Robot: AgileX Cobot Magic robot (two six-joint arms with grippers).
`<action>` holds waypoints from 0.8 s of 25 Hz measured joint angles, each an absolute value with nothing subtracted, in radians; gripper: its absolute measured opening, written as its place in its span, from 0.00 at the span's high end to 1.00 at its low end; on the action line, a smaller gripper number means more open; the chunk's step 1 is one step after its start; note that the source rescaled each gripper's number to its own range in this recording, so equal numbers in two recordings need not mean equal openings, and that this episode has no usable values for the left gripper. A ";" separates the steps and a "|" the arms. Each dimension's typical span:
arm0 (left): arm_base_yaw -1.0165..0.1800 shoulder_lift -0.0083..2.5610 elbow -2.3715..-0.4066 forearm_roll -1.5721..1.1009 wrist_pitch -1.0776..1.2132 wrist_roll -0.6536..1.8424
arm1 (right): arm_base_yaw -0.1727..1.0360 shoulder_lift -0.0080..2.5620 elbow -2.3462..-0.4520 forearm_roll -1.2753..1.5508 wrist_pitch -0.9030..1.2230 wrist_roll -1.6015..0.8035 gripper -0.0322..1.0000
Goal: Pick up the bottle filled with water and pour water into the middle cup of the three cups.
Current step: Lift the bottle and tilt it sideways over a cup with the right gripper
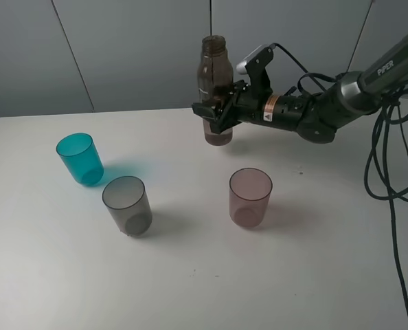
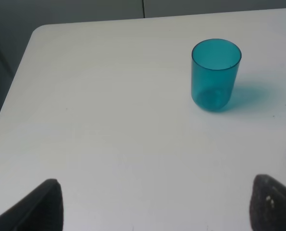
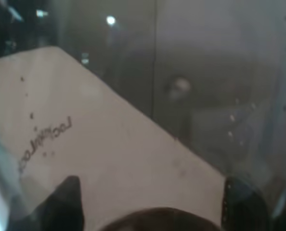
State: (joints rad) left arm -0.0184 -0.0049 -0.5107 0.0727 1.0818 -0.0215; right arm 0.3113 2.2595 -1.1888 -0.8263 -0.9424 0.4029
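Smoky-brown translucent plastic, the uncapped bottle (image 1: pixel 214 75) stands upright at the far middle of the white worktop (image 1: pixel 190 275), its base at the surface; whether it rests there or is just lifted cannot be told. The right gripper (image 1: pixel 216 117) reaches in from the right with its jaws clamped on the bottle's lower body. In the right wrist view the bottle wall fills the picture between the two dark fingers (image 3: pixel 68 202), with faint lettering on it. Nearer the camera, well apart from the bottle, the smoky-grey middle cup (image 1: pixel 127 205) stands upright and open-mouthed. The teal-blue cup (image 1: pixel 80 158) is just beside it to the left and farther back. The pink-mauve cup (image 1: pixel 251 197) stands off to its right, almost straight in front of the bottle. The left gripper (image 2: pixel 155 207) hangs over the worktop's left part, its jaws wide apart and holding nothing, facing the teal-blue cup.
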 joint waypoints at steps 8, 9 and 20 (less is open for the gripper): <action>-0.018 -0.005 -0.511 0.073 1.082 -0.022 | 0.430 2.208 -1.189 -0.806 -0.907 0.264 0.96; -0.018 -0.005 -0.511 0.073 1.082 -0.022 | 0.445 2.208 -1.189 -0.802 -0.907 0.240 0.96; -0.018 -0.005 -0.511 0.073 1.082 -0.022 | 0.529 2.208 -1.189 -0.759 -0.881 -0.126 0.96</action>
State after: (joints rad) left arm -0.0184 -0.0049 -0.5107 0.0727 1.0818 -0.0215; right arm 0.5288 2.2084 -1.1888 -0.7591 -0.8813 -0.1261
